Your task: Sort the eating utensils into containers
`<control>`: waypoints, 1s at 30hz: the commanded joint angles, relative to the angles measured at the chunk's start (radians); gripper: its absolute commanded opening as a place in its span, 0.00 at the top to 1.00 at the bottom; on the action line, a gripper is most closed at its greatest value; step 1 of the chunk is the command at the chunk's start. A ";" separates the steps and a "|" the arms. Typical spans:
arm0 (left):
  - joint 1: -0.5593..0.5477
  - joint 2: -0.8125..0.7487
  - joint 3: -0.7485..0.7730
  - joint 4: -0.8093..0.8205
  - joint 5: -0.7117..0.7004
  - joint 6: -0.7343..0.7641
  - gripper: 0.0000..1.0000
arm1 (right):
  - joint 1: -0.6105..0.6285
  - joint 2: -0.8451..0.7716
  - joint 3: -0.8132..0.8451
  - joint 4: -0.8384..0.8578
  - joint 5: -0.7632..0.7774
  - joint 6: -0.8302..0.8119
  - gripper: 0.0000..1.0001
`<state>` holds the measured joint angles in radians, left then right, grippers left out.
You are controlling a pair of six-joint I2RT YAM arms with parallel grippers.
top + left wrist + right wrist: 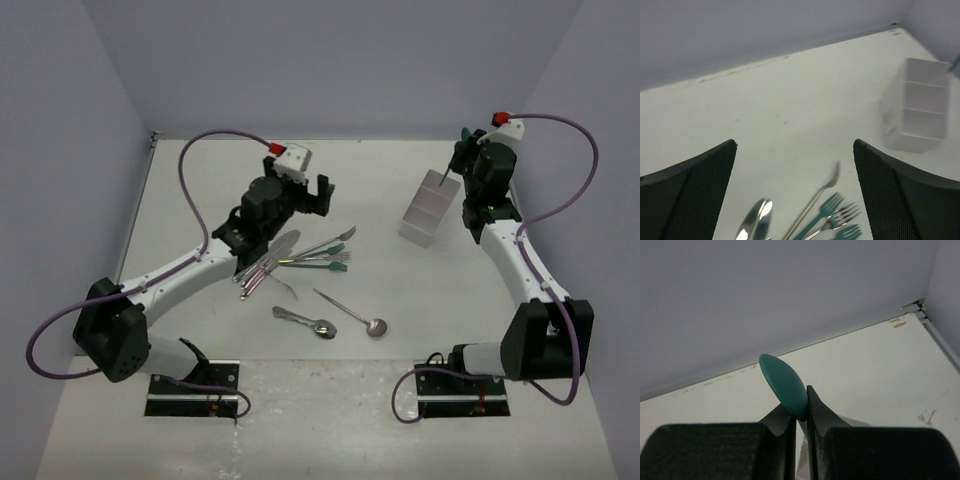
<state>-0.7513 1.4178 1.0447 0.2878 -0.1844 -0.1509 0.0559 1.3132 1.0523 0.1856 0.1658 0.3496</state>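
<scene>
My right gripper (800, 412) is shut on a teal spoon (784, 384), its bowl sticking up between the jaws. In the top view this gripper (462, 160) is at the far end of the white three-compartment box (428, 214), with the spoon's handle (443, 177) slanting down towards the far compartment. My left gripper (318, 196) is open and empty above the far side of a pile of silver and teal utensils (290, 258). In the left wrist view teal forks (829, 207), a silver fork (842, 217) and a silver spoon (754, 227) lie between my fingers (695, 192).
Two silver spoons (306, 321) (352, 313) lie apart from the pile, nearer the arm bases. The box also shows in the left wrist view (920, 107), at the right. Walls enclose the table on the far, left and right sides.
</scene>
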 commanded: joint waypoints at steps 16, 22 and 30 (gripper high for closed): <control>0.236 -0.237 -0.256 -0.128 -0.240 -0.142 0.00 | -0.036 0.281 -0.014 0.327 0.026 -0.104 0.81; 0.239 -0.252 -0.256 -0.139 -0.250 -0.136 0.00 | -0.037 0.152 -0.046 0.201 0.024 -0.069 0.44; 0.241 -0.273 -0.261 -0.144 -0.263 -0.162 0.00 | 0.036 -0.077 0.052 -0.446 0.115 0.179 0.08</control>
<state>-0.5175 1.1637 0.7872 0.1375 -0.4137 -0.2806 0.0422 1.3182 1.0233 0.1352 0.2066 0.3656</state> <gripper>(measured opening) 0.997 0.904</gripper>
